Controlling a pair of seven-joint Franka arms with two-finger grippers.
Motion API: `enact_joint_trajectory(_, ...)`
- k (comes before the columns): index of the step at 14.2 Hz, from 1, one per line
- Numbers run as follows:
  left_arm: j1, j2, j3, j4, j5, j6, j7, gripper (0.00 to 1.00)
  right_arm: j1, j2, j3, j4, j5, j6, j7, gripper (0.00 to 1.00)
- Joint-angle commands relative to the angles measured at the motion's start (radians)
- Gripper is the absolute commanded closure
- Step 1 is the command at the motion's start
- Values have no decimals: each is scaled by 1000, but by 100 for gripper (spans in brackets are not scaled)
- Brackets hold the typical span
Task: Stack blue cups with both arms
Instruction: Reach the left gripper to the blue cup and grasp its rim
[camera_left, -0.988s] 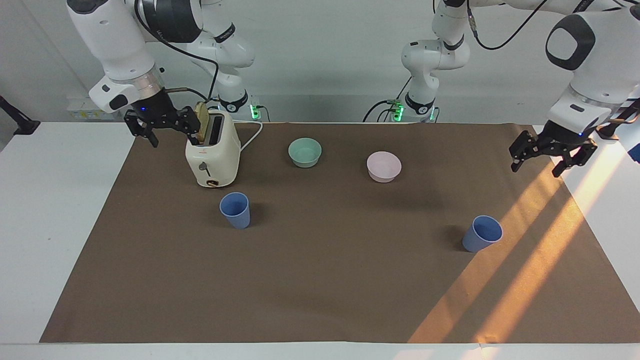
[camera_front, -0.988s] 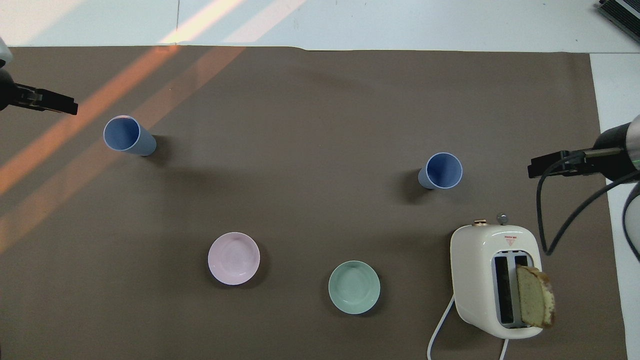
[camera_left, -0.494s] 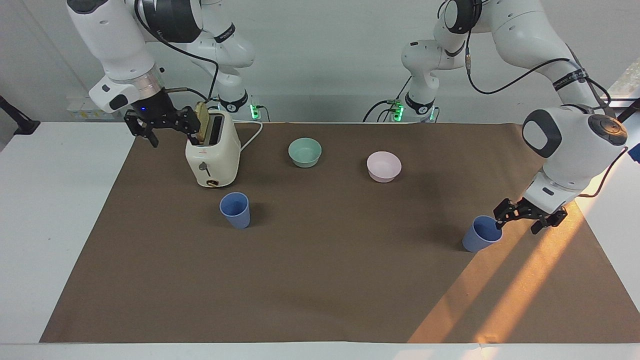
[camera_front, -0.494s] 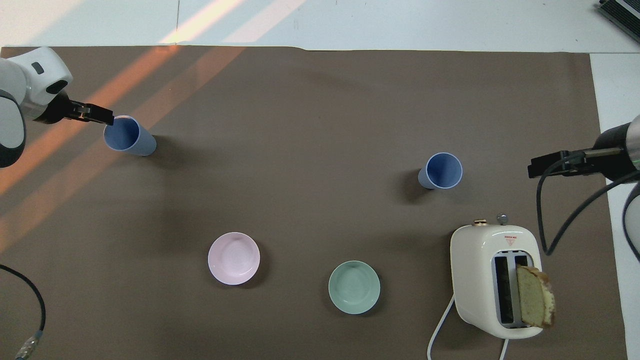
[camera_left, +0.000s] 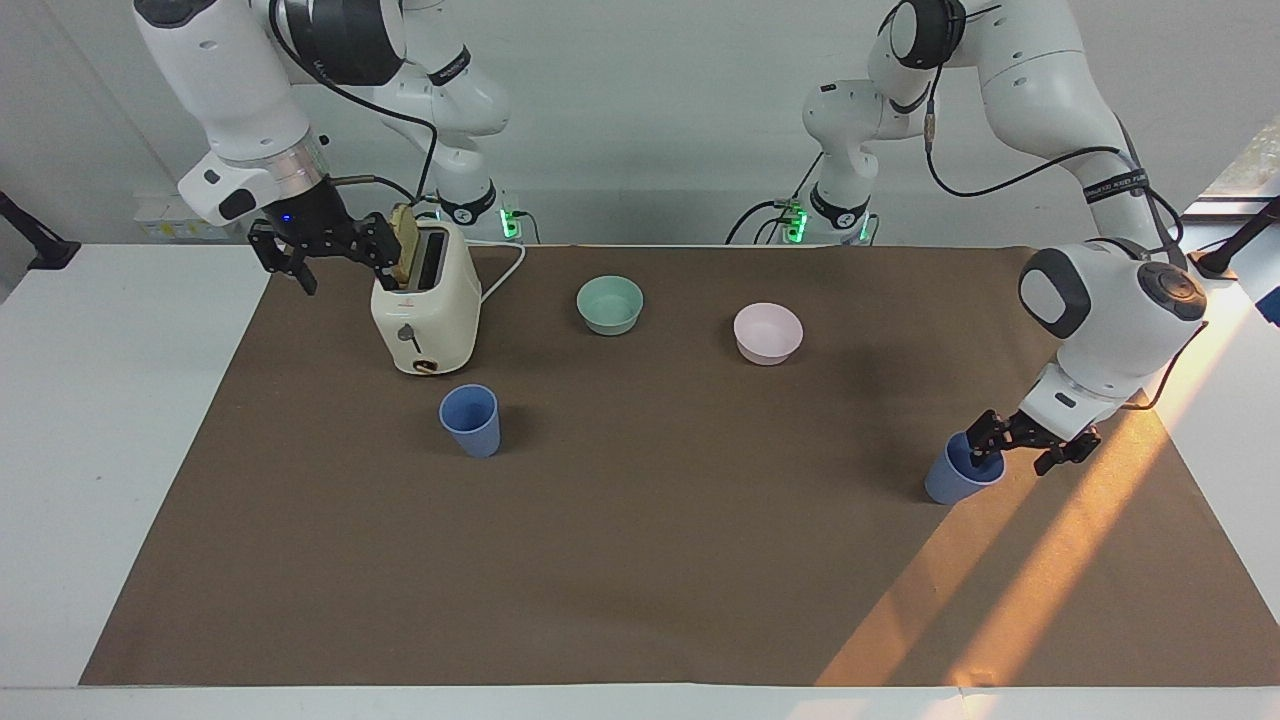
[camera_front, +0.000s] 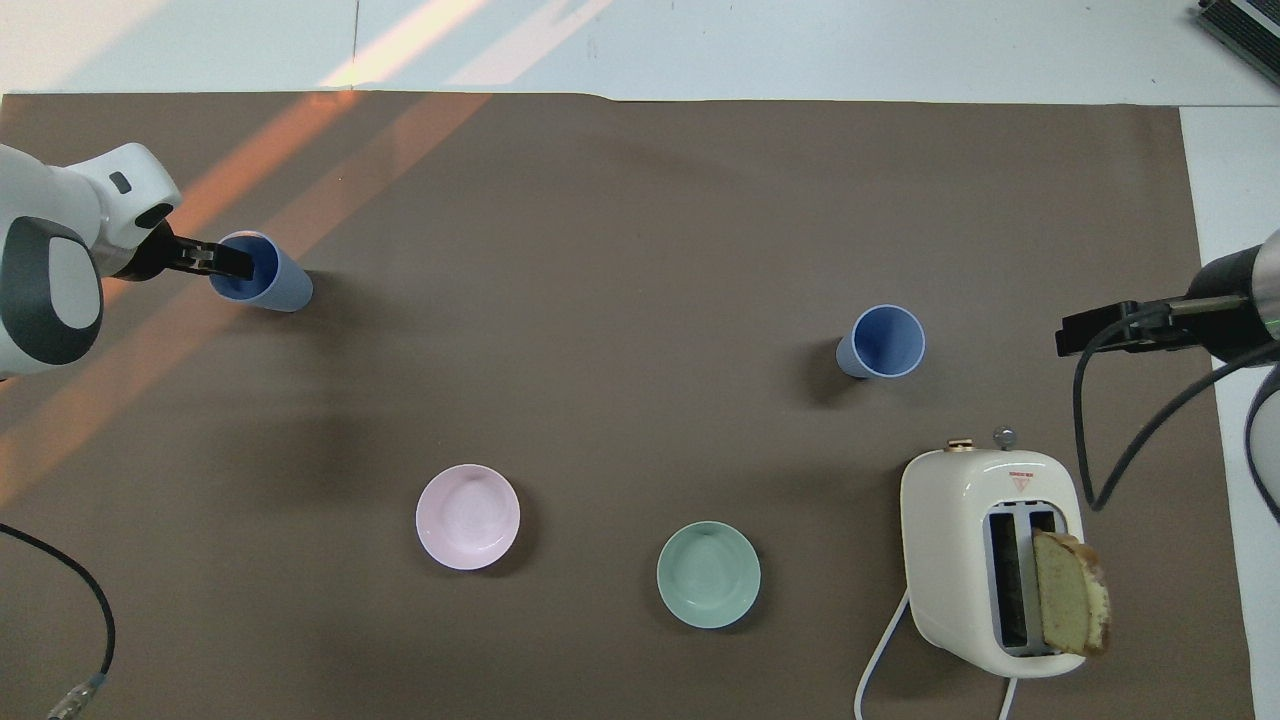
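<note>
Two blue cups stand upright on the brown mat. One blue cup (camera_left: 945, 485) stands toward the left arm's end, also in the overhead view (camera_front: 288, 290). My left gripper (camera_left: 1020, 452) (camera_front: 228, 262) is low at this cup's rim, open, with one finger inside the cup and the other outside it. The other blue cup (camera_left: 470, 420) (camera_front: 882, 342) stands alone, farther from the robots than the toaster. My right gripper (camera_left: 338, 262) (camera_front: 1078, 338) is open and empty, and waits in the air beside the toaster.
A cream toaster (camera_left: 425, 310) (camera_front: 985, 560) holds a bread slice (camera_front: 1070, 592) in one slot. A mint-green bowl (camera_left: 610, 304) (camera_front: 708, 574) and a pale pink bowl (camera_left: 767, 333) (camera_front: 467, 516) sit nearer to the robots than the cups. The brown mat (camera_left: 650, 560) covers the white table.
My left arm swung down from high over the mat's end to the cup there and slid one finger into its mouth. The right arm and both cups stayed still.
</note>
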Motion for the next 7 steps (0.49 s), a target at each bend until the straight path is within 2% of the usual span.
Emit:
enact_joint_trajectory(1,-6,-7,2,-56,-20,42,8,39,-17,-10,9,1,14,-16,-30,0)
enact_joint_trajectory(3,-6,-27,2,-95,-20,49,9,89,-17,-10,9,1,14,-16,-30,0)
enact_joint_trajectory(4,-5,-27,2,-95,-20,44,11,100,-17,-10,9,1,14,-16,-30,0)
enact_joint_trajectory(7,-8,-24,-1,-86,-20,46,11,100,-17,-10,9,1,14,-16,-30,0)
